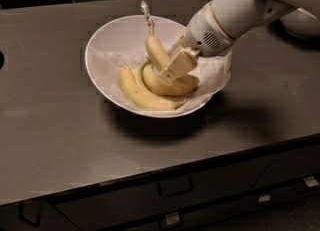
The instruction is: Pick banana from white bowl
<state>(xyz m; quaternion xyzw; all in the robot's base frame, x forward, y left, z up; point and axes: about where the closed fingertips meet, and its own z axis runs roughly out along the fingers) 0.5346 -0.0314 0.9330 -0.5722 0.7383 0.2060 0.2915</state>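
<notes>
Banana (156,51) is standing steeply tilted inside the white bowl (97,60), with its thin stem pointing up and toward the far side. The gripper (175,66) is reaching in from the right, and we are reading it as clenched on the banana's lower half. We are judging that this grip is keeping the banana raised above the two other bananas (145,94), which are lying on the crumpled paper (216,70). We are judging the lift as begun, with the banana not yet clear of the bowl. Open room is lying straight up. The arm (240,10) is crossing over the right rim, so sideways travel there is risking contact. The bowl is sitting on the counter (55,125), well apart from the near edge above the drawers (175,187).
</notes>
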